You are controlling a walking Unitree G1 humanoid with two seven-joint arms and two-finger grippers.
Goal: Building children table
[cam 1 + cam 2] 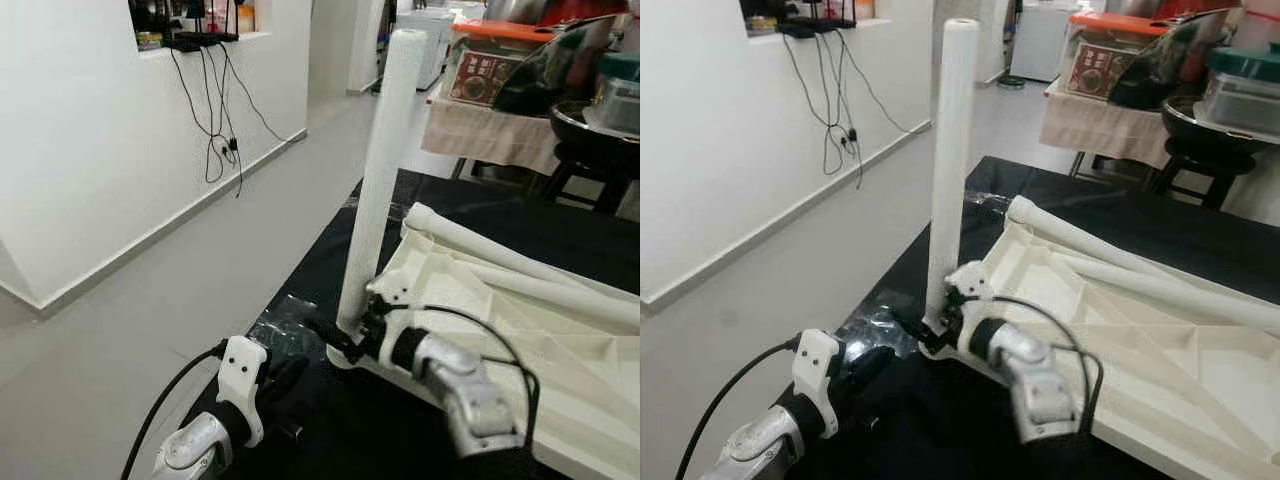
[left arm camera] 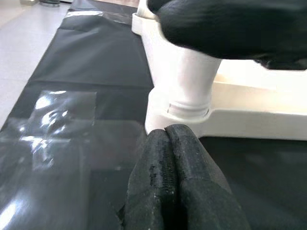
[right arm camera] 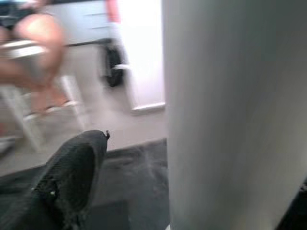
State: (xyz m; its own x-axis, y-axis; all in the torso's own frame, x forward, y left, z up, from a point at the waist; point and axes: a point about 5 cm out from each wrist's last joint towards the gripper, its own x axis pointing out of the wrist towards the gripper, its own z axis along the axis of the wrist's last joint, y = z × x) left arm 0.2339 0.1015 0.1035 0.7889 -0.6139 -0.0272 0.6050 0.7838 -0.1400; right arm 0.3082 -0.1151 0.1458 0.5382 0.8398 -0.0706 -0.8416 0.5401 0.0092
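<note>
A white children's table top (image 1: 520, 330) lies upside down on a black mat (image 1: 330, 250). One white leg (image 1: 385, 170) stands upright in its near-left corner socket (image 2: 180, 108). Two more legs (image 1: 520, 250) lie across the underside. My right gripper (image 1: 345, 335) is at the base of the upright leg, open, with the leg (image 3: 230, 110) between its fingers (image 3: 72, 182) and a gap on one side. My left gripper (image 2: 168, 143) is shut and empty, low over the mat, with its tips just in front of the socket.
A white wall with hanging cables (image 1: 215, 120) runs along the left, with grey floor between it and the mat. At the back right are a cloth-covered table with boxes (image 1: 490, 120) and a black stool (image 1: 590, 140). A person's blurred leg (image 3: 33, 33) shows beyond the mat.
</note>
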